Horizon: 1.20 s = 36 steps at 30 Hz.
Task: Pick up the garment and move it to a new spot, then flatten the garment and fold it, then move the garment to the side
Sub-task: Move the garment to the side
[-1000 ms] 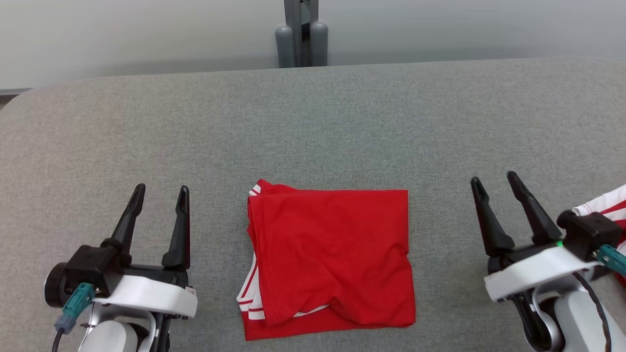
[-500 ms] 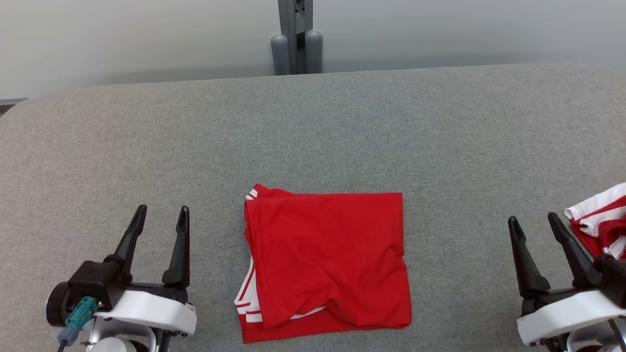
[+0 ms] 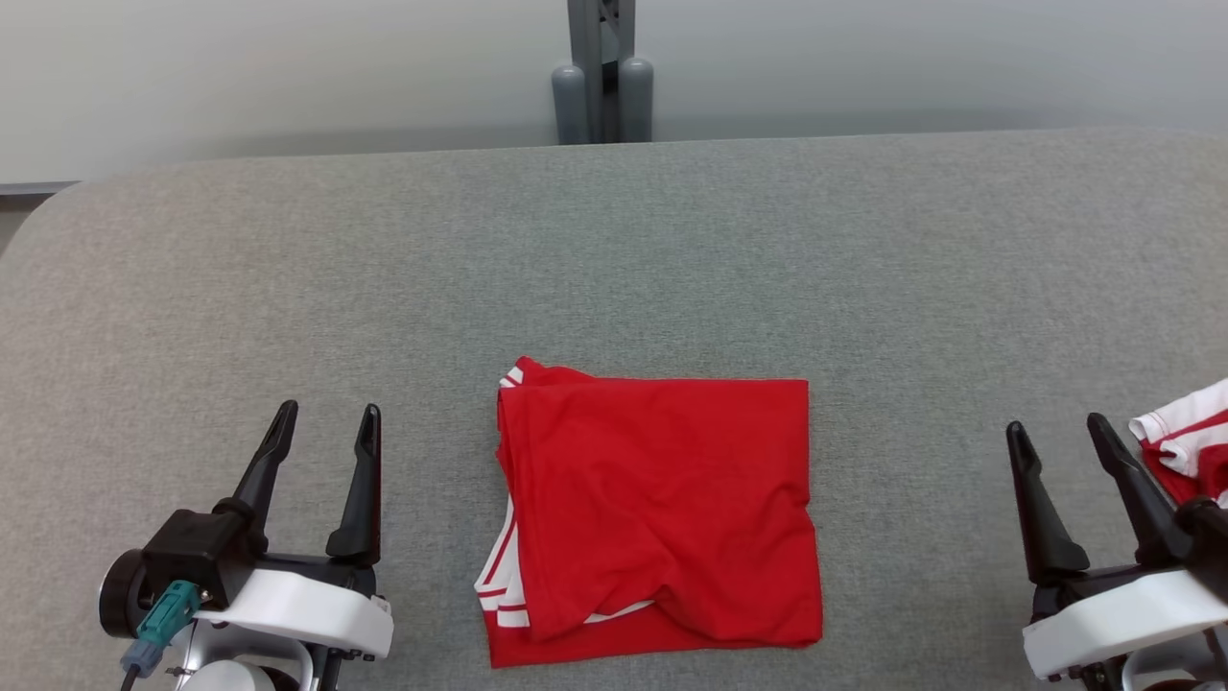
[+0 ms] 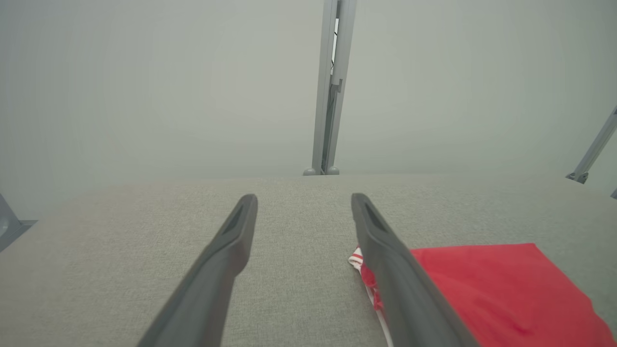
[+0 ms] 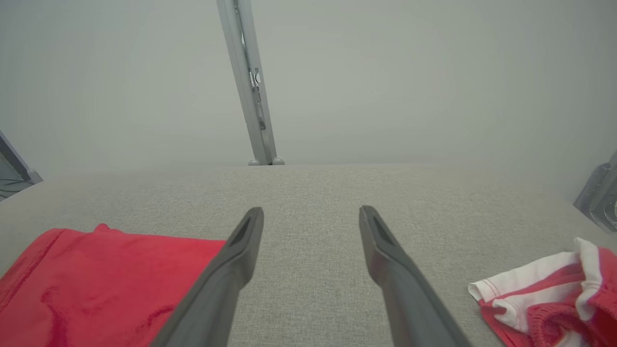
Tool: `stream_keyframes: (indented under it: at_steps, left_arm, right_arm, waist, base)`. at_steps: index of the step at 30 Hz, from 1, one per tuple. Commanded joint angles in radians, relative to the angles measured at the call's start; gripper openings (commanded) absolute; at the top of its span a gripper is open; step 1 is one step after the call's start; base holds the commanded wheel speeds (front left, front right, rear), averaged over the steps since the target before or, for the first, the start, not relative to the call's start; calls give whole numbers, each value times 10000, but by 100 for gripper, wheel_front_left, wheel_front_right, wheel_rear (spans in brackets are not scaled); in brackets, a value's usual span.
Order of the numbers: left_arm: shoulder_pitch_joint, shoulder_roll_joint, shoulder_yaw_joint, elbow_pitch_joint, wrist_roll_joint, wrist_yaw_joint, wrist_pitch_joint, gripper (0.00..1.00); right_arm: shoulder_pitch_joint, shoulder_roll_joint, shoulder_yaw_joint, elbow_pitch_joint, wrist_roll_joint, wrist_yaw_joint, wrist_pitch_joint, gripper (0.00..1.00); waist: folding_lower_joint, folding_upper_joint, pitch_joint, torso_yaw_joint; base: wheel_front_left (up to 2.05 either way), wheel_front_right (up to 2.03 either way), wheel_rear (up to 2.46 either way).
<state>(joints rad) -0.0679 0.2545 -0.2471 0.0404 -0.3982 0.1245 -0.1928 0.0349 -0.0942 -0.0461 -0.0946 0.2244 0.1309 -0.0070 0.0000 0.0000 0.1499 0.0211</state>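
Folded red shirt [image 3: 662,509] on the grey table [image 3: 614,269].
Left gripper [image 3: 327,411] and right gripper [image 3: 1055,425], fingers spread and empty, flank it.

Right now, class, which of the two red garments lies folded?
The folded garment in the middle: it lies flat as a rough rectangle. The crumpled garment beside the right hand is bunched up, with white bands showing.
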Motion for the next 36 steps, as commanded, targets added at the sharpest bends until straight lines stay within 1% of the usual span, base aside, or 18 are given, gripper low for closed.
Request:
stream_keyframes:
  at_steps: [1, 7, 8, 9, 17, 20, 23, 30, 31, 32, 33, 36]
  left_arm:
    - [-139, 0, -10, 10, -64, 33, -41, 100]
    - [-171, -46, -69, 61, -109, -27, -122, 100]
    - [-146, -64, -76, 103, -119, -36, -160, 100]
    - [-146, -64, -76, 103, -119, -36, -160, 100]
    - [-295, -183, -230, 232, -126, -104, -263, 100]
    - [-357, -209, -267, 280, -118, -112, -304, 100]
    - [-425, -220, -280, 320, -138, -106, -340, 100]
    - [-498, -207, -297, 360, -183, -95, -373, 100]
    - [-502, -203, -305, 365, -187, -102, -378, 100]
    - [-516, -201, -311, 374, -194, -110, -381, 100]
    - [-535, -191, -310, 382, -202, -111, -381, 100]
    - [-592, -174, -329, 400, -214, -116, -384, 100]
  right_arm:
    - [76, -76, 104, -82, -59, -4, 86, 100]
    - [-84, -127, 678, 184, 67, -4, 353, 100]
    - [-126, -80, 985, 428, 221, -4, 432, 100]
    - [-126, -80, 985, 428, 221, -4, 432, 100]
    - [-310, 60, 1984, 1960, 724, -4, 664, 100]
    - [-403, 118, 2184, 2559, 998, -4, 763, 100]
    - [-527, 165, 2574, 3187, 1386, -4, 1168, 100]
    - [-775, 205, 3072, 3594, 1483, -4, 1362, 100]
    - [-832, 212, 3106, 3633, 1450, -4, 1365, 77]
    - [-882, 216, 3138, 3704, 1401, -4, 1409, 14]
    - [-874, 220, 3285, 3834, 1383, -4, 1656, 0]
    - [-986, 184, 3292, 3838, 1155, -4, 1532, 0]
  waist:
    - [0, 0, -13, 131]
    - [0, 0, 18, 453]
    - [0, 0, 35, 581]
    - [0, 0, 35, 581]
    - [0, 0, 222, 1005]
    - [0, 0, 299, 1069]
    - [0, 0, 397, 1072]
    - [0, 0, 520, 972]
    - [0, 0, 533, 955]
    - [0, 0, 541, 941]
    - [0, 0, 540, 925]
    - [0, 0, 545, 892]
  base:
    - [0, 0, 0]
    - [0, 0, 0]
    - [0, 0, 0]
    - [0, 0, 0]
    - [0, 0, 0]
    - [0, 0, 0]
    - [0, 0, 0]
    - [0, 0, 0]
    - [0, 0, 0]
    - [0, 0, 0]
    - [0, 0, 0]
    - [0, 0, 0]
